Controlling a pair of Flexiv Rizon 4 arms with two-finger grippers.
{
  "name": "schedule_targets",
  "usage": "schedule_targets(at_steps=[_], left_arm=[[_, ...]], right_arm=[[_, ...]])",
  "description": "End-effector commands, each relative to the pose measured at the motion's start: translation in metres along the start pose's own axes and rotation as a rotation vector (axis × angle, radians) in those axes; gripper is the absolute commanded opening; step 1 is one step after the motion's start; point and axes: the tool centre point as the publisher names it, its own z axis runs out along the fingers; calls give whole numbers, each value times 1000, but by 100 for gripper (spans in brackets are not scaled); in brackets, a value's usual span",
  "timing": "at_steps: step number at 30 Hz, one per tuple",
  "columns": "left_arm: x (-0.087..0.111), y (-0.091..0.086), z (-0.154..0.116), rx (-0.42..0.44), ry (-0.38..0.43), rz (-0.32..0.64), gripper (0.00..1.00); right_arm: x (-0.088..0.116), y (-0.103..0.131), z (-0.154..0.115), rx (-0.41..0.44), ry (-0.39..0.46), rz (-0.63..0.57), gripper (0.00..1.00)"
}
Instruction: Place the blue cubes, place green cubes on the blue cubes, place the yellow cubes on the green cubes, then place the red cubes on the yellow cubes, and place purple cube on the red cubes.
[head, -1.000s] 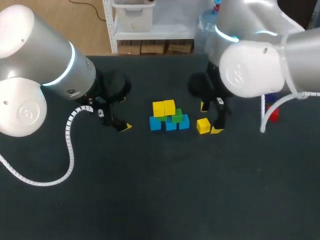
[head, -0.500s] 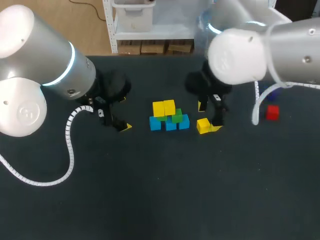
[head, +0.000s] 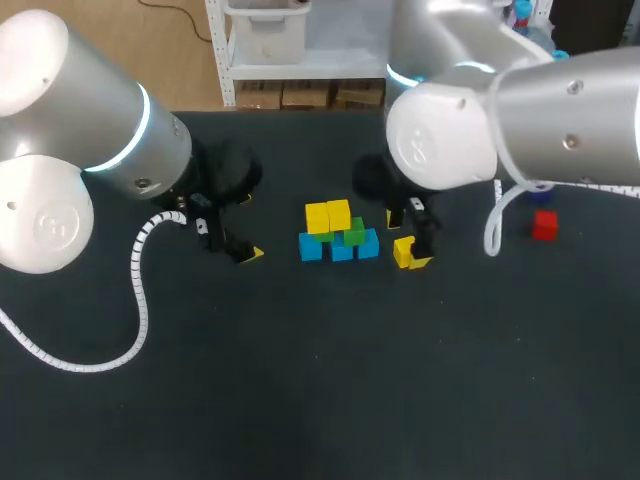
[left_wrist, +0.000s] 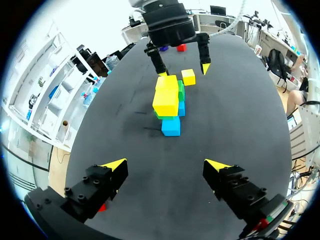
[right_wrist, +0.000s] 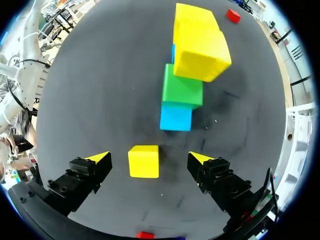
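Evidently the step in hand is fetching 1 more yellow block for the yellow layer. The right tool (right_wrist: 148, 158) is down at the desk (head: 320, 380) with its 2 fingers spread, 1 on each side of the loose yellow cube (right_wrist: 144, 161). In the right wrist view there is a gap between the cube and each yellow tip, so nothing is clamped. That straddle reads as the set-up for a squeeze across 2 opposite faces. In the head view this cube lies right of centre, just beside the right end of the stack but not touching it. The stack sits at the middle of the frame: a row of blue cubes (head: 342, 250) on the desk, green cubes (head: 353, 236) on them, and 2 yellow cubes (head: 317, 218) over the left part. Green is uncovered at the right end, which is likely where the loose cube belongs. The left tool (left_wrist: 165, 164) hangs left of centre, well apart from the stack, fingers apart and empty, probably parked to leave the right arm room. A red cube (head: 544, 225) waits at the right of the frame for a later layer.
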Motion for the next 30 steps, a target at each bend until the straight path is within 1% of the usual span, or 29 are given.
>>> schedule_targets(at_steps=[1, 5, 14, 15, 16, 17, 18, 19, 20, 21, 30], left_arm=[[1, 1, 0, 4, -5, 3, 100], [1, 1, 0, 4, -5, 3, 100], [1, 1, 0, 4, -5, 3, 100], [1, 1, 0, 4, -5, 3, 100], [1, 1, 0, 4, -5, 3, 100], [1, 1, 0, 4, -5, 3, 100], [1, 1, 0, 4, -5, 3, 100], [1, 1, 0, 4, -5, 3, 100], [1, 1, 0, 4, -5, 3, 100], [1, 1, 0, 4, -5, 3, 100], [1, 1, 0, 4, -5, 3, 100]], right_arm=[[4, 1, -2, 12, -1, 3, 100], [6, 0, -2, 13, 0, 8, 100], [4, 4, 10, -5, 0, 28, 100], [4, 4, 11, -6, 0, 28, 89], [3, 4, 12, -8, 0, 28, 75], [3, 4, 13, -10, 1, 28, 45], [3, 4, 14, -11, 1, 28, 36], [3, 4, 14, -12, 0, 29, 21], [3, 4, 14, -13, 0, 31, 3], [3, 4, 14, -12, 0, 32, 0], [5, 5, 12, -2, 7, 37, 0]])
